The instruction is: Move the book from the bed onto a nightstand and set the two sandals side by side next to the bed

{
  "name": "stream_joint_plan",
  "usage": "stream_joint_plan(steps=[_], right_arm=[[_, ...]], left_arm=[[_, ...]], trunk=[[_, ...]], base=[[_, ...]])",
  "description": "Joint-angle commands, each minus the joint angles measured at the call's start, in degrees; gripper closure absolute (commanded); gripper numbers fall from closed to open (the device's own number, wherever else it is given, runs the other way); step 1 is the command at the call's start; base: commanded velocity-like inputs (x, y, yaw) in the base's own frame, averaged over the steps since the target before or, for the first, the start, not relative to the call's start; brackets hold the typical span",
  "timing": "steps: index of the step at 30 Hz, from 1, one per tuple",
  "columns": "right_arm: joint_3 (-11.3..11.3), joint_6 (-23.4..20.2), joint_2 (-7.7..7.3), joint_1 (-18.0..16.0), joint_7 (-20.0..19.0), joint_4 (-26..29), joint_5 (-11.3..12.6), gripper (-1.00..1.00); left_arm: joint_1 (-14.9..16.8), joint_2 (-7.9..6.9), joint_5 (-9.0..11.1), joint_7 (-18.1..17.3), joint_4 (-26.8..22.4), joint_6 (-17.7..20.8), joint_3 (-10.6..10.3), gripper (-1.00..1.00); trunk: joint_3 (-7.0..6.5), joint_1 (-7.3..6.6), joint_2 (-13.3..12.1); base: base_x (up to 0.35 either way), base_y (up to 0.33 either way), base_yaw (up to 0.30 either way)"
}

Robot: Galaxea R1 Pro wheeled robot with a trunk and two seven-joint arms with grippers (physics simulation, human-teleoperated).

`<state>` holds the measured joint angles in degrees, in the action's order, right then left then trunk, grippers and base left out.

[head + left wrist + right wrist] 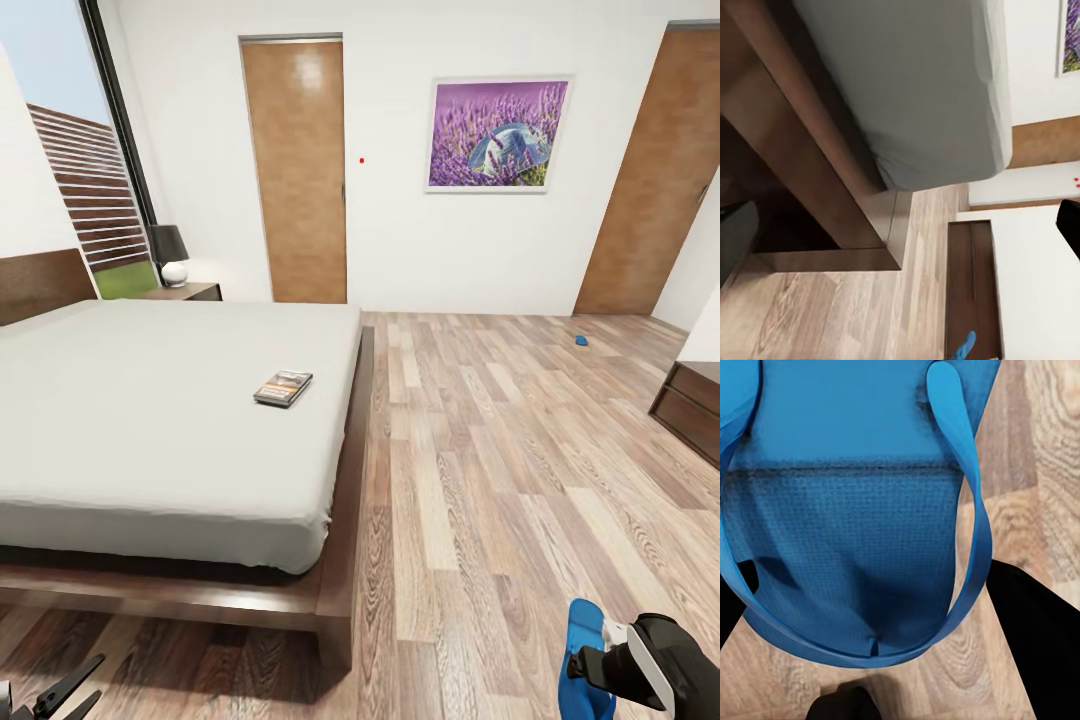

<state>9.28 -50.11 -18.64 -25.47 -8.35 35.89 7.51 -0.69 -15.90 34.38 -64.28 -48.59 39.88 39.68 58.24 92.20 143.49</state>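
The book [283,388] lies flat on the pale grey mattress of the bed [150,400], near its right edge. Beyond the bed's far corner stands a nightstand [188,292]. My right gripper [600,668] hangs low at the bottom right, shut on one blue sandal [583,655]. In the right wrist view that sandal's sole and straps [855,540] sit between the dark fingers [1031,622]. The other sandal [581,341] lies far off on the floor near the right door. My left gripper [62,697] is open and empty by the bed's foot.
A black lamp [168,254] stands on the nightstand. A long low dark cabinet [690,405] lines the right wall. The bed frame's corner [862,247] is close to my left gripper, and a blue sandal tip [964,346] shows before the cabinet [975,292]. Wood floor stretches between bed and cabinet.
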Motion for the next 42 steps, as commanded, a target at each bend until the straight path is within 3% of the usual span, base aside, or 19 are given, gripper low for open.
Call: stream_joint_plan(steps=[1,9,14,34,42], right_arm=[[0.15,-0.26,0.07,-0.01,0.0,0.06,0.22,1.0],[0.28,-0.31,0.92,-0.01,0.0,0.06,0.22,1.0],[0.3,-0.33,1.03,-0.01,0.0,0.06,0.22,1.0],[0.35,-0.25,1.06,-0.01,0.0,0.12,0.26,1.0],[0.25,-0.28,1.06,-0.01,0.0,0.14,0.2,1.0]], left_arm=[[-0.02,-0.01,0.37,0.16,-0.03,0.45,-0.04,-1.0],[-0.02,-0.01,0.42,0.43,-0.02,0.35,-0.01,-1.0],[-0.02,-0.01,0.43,0.53,-0.02,0.43,-0.03,-1.0],[-0.01,0.08,0.51,1.66,-0.02,0.38,0.0,-1.0],[-0.02,0.08,0.51,1.7,-0.02,0.3,-1.21,-1.0]], trunk=[[0.05,-0.01,0.02],[0.05,-0.01,0.02],[-1.06,-0.14,-0.05],[-1.06,-0.14,-0.05],[-1.06,-0.14,-0.05]], base=[[0.0,0.0,0.0],[0.0,0.0,0.0],[0.0,0.0,0.0],[-0.002,-0.001,0.0],[-0.088,-0.109,0.0]])
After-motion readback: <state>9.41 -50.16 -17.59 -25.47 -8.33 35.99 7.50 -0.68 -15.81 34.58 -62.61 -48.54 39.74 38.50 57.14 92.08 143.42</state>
